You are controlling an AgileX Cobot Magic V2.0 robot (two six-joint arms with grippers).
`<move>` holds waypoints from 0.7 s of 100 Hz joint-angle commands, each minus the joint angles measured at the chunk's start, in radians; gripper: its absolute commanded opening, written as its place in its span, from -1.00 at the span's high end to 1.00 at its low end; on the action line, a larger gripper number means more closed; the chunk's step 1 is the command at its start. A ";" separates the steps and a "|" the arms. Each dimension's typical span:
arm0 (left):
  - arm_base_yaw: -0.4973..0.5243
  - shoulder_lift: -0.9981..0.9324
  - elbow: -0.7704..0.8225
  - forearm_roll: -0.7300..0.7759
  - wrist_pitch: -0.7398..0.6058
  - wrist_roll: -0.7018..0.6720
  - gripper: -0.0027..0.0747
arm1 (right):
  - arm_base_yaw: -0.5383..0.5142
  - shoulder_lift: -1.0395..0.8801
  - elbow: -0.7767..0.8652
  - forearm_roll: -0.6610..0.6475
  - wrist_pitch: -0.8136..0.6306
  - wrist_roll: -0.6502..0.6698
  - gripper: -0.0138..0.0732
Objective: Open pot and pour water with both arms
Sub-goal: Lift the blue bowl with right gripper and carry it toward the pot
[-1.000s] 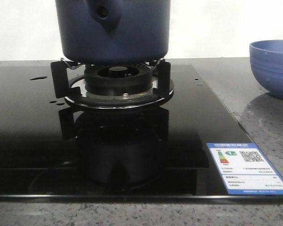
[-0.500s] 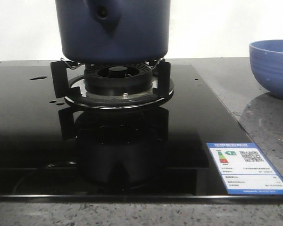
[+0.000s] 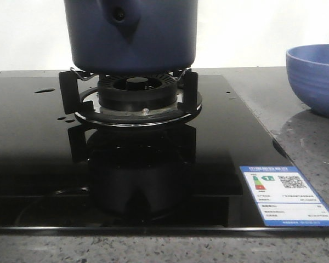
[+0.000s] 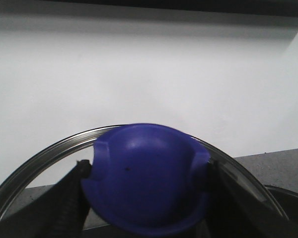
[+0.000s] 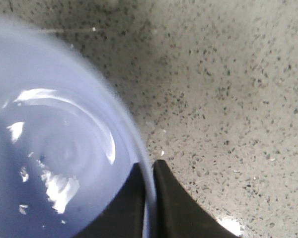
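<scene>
Navy pot (image 3: 131,35) standing on the burner (image 3: 132,97) of the black hob, left gripper (image 4: 144,198) clamping the lid's blue knob (image 4: 146,178), right gripper (image 5: 148,198) pinching the lighter bowl's rim (image 5: 139,163) over the speckled bench (image 5: 228,99)

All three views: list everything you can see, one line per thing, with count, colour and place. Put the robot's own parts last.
pot: one, dark navy, on the burner stand, handle stub toward the camera.
burner: one, black with a metal ring, under the pot.
stove top: one, glossy black glass, on the counter.
water: a few clear drops, on the glass left of the burner.
label: one, blue and white, near right corner of the glass.
bowl: one, lighter blue, right of the stove; wet inside.
counter: one, grey speckled.
lid: one, glass with metal rim and blue knob, held up.
left fingers: black, shut on the knob.
right fingers: black, shut on the bowl's rim.
</scene>
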State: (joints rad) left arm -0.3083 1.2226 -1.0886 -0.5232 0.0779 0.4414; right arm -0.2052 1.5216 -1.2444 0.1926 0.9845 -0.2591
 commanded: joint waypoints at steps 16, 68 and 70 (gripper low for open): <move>0.002 -0.031 -0.036 -0.002 -0.114 0.001 0.04 | -0.003 -0.033 -0.116 0.070 0.041 0.006 0.83; 0.093 -0.029 -0.036 0.014 -0.134 0.001 0.04 | 0.082 0.010 -0.397 0.112 0.248 0.049 0.81; 0.101 -0.029 -0.036 0.014 -0.134 0.001 0.04 | 0.094 0.018 -0.417 0.112 0.256 0.053 0.81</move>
State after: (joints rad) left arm -0.2328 1.2226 -1.0886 -0.4952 0.0472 0.4414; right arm -0.1462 1.5557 -1.5642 0.2630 1.2334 -0.2206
